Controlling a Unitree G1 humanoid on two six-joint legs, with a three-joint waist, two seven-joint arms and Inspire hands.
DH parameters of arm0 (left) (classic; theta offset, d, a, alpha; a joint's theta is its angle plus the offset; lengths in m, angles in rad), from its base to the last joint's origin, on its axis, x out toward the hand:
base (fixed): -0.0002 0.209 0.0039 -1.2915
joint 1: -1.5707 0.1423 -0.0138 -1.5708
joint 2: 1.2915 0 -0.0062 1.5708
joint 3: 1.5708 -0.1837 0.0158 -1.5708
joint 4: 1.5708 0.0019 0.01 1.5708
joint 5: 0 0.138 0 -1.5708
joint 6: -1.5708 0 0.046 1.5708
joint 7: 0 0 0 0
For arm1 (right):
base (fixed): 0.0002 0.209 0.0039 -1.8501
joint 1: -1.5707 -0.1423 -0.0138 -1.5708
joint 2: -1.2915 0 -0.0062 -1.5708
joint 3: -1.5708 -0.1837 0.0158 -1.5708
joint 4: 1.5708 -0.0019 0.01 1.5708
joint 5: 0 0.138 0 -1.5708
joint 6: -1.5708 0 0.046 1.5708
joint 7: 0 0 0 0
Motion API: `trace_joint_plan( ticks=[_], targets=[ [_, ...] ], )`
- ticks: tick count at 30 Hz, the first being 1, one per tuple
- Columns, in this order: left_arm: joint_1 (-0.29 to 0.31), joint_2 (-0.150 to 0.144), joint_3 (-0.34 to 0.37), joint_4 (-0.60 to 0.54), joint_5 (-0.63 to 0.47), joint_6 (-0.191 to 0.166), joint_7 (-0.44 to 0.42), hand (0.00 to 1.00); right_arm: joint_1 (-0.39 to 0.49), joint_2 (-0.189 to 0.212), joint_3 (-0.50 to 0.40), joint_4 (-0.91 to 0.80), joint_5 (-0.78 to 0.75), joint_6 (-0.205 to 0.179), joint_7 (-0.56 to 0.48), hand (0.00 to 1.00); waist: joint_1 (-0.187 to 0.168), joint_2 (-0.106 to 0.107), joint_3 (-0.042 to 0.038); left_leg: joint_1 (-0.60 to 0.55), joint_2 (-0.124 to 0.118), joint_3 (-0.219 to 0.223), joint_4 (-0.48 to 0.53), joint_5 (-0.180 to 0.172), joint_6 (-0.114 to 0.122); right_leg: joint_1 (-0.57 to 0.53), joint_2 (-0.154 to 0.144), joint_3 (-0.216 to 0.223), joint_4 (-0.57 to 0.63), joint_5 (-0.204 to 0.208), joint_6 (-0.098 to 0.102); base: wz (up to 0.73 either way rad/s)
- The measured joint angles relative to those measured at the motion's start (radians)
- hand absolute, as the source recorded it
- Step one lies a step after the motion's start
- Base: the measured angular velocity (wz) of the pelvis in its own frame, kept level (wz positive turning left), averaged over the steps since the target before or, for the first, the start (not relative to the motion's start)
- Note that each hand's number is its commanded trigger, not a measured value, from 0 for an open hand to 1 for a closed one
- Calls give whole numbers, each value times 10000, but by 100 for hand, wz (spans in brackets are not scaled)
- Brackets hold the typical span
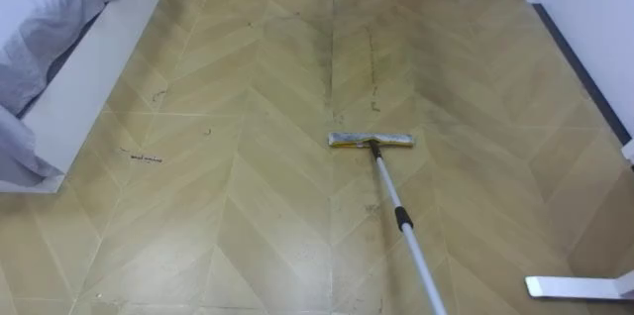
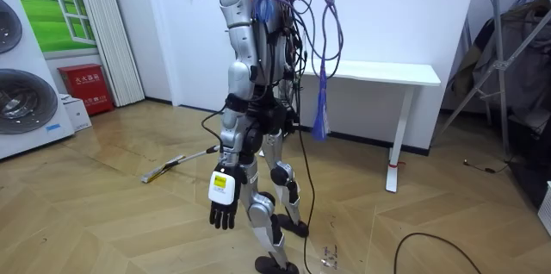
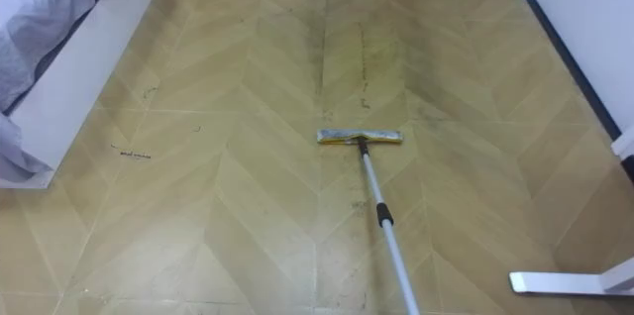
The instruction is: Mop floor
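The left hand (image 2: 222, 215) hangs beside the robot's thigh with its fingers loose and spread, holding nothing. The robot stands upright on the wooden floor (image 1: 248, 186), in front of a white bench (image 2: 379, 73). Ahead of it the mop head (image 1: 370, 140) lies flat on the floor. Its handle (image 1: 388, 184) slants back toward the lower right. A bed (image 1: 89, 67) stands well apart at the left.
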Motion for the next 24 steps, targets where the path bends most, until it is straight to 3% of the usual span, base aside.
trace_joint_plan(
  ticks=[13,18,24],
  targets=[
    [22,22,-231,-3,-34,415,-349,0,-95,54,28,368,236,94,-66,100,-11,-38,3,112,-3,-22,-18,0,0,66,1,-36,-19,-1,1,0],
    [15,24,-229,-6,-25,406,-460,0,-97,71,28,449,311,103,-20,100,-6,-61,5,125,-4,-16,-5,0,0,112,-4,-14,-14,-1,1,0],
    [-270,26,-221,-39,35,386,-439,0,-390,63,30,695,331,119,26,100,6,-53,-17,-556,-2,-12,274,0,1,-603,-27,7,209,2,-5,0]
  ],
)
